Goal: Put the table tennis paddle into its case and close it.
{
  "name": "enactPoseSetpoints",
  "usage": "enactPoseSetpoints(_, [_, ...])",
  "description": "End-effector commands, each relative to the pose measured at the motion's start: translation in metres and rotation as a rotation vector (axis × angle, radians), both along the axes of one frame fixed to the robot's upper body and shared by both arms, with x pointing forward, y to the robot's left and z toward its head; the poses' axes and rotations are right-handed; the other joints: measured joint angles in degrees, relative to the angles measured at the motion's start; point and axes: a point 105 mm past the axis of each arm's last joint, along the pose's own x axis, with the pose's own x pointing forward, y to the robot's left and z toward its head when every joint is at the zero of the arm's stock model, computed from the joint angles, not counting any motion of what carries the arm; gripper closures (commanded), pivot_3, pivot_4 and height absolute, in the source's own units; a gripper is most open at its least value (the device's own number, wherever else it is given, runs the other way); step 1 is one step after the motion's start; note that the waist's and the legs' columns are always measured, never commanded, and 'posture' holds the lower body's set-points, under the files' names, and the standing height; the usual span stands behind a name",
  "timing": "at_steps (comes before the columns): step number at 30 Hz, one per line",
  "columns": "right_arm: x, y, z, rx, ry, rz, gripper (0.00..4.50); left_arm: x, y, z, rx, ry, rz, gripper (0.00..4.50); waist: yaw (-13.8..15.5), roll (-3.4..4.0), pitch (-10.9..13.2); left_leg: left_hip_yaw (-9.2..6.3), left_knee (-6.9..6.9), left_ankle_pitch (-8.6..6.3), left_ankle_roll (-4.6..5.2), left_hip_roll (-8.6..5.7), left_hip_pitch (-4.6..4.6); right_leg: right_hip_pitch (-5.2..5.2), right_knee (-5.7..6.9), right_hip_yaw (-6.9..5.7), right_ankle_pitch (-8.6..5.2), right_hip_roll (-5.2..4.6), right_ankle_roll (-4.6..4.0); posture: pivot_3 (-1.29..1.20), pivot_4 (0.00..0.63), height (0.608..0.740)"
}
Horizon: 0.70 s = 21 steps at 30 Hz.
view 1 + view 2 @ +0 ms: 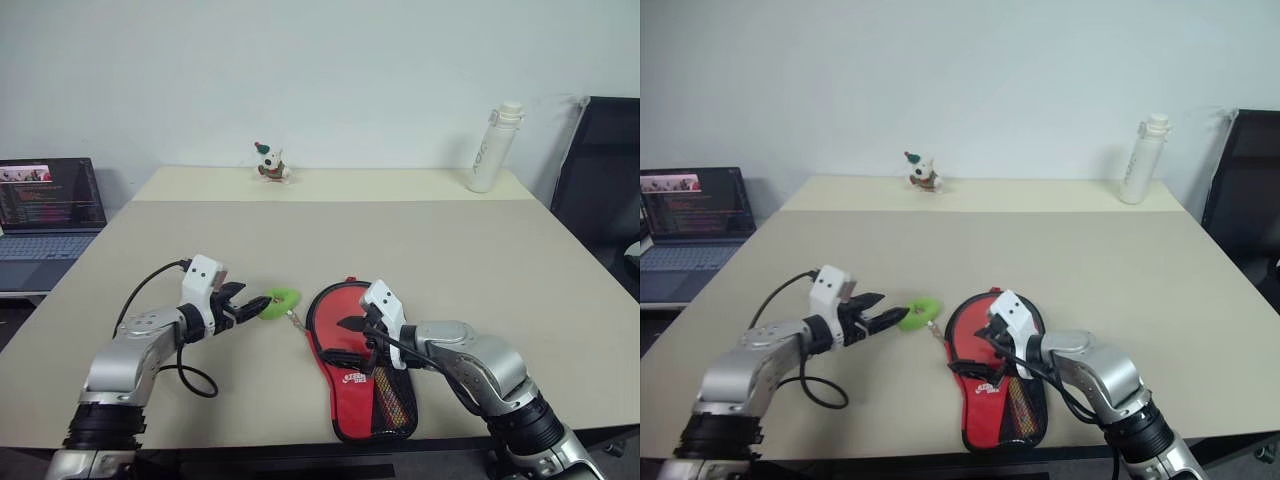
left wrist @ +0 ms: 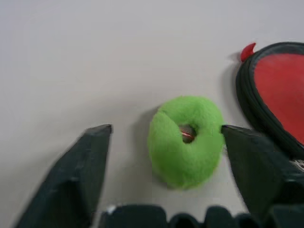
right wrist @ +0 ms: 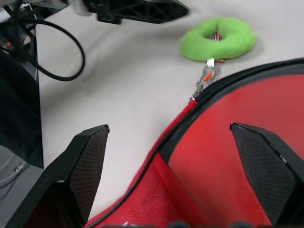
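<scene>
At lower left of the head view, the left gripper (image 1: 252, 307) hung with jaws spread on either side of the fluffy green ring tag (image 1: 281, 299), not yet pinching it. A short metal pull (image 3: 205, 80) linked that tag to the zipper of the red case (image 1: 362, 372), lying at lower centre on the tabletop (image 1: 450, 250). Over the case the right gripper (image 1: 357, 337) hovered, jaws spread wide. The paddle itself could not be made out; judged inside. Closing seemed in hand: next, pinch the tag and draw the zipper while steadying the case.
</scene>
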Motion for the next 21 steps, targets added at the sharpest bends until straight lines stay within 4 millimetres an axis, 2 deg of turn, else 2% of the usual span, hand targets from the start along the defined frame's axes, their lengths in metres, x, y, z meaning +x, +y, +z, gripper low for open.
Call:
enactPoseSetpoints(1, [0.001,0.004,0.01,0.01,-0.062,0.009,0.0,0.012,-0.004,-0.002,0.005,0.025,0.0,0.04,-0.07,0.0,0.0,0.0,0.0,0.0,0.0,0.0,0.0,-0.01,0.0,0.01,0.0,0.0,0.0,0.0,0.15,0.74])
enactPoseSetpoints(6, [0.007,0.003,0.009,-0.008,-0.092,-0.029,0.0,0.019,-0.016,-0.019,0.006,0.121,-0.068,0.04,-0.13,0.0,-0.01,0.04,0.02,0.02,-0.03,0.0,0.0,-0.05,0.07,0.04,0.0,0.02,0.0,0.0,0.15,0.74])
enactPoseSetpoints(10, [0.011,0.003,0.015,0.012,-0.121,-0.044,0.0,0.016,-0.024,-0.027,0.045,0.149,-0.137,0.04,-0.06,0.0,-0.01,0.03,0.09,0.03,-0.05,0.0,0.01,-0.05,0.19,0.05,0.0,0.01,0.0,0.0,0.15,0.74])
enactPoseSetpoints(11, [0.011,0.003,0.016,0.015,-0.127,-0.046,0.0,0.015,-0.026,-0.027,0.054,0.148,-0.153,0.21,-0.06,0.0,-0.01,0.03,0.12,0.03,-0.05,0.0,0.01,-0.04,0.22,0.05,0.0,0.01,0.0,0.0,0.15,0.74])
enactPoseSetpoints(13, [0.012,0.003,0.017,0.015,-0.14,-0.05,0.0,0.013,-0.028,-0.028,0.07,0.142,-0.174,0.61,-0.06,0.0,-0.01,0.03,0.21,0.03,-0.04,0.0,0.01,-0.04,0.29,0.06,0.0,0.01,0.0,0.0,0.15,0.74])
enactPoseSetpoints(21, [0.023,0.006,0.01,-0.028,-0.166,-0.088,0.0,0.006,-0.03,-0.025,0.101,0.111,-0.194,3.47,-0.22,0.0,-0.01,0.0,0.57,0.02,-0.04,0.05,0.02,-0.06,0.71,0.07,-0.01,0.02,-0.01,0.0,0.15,0.74])
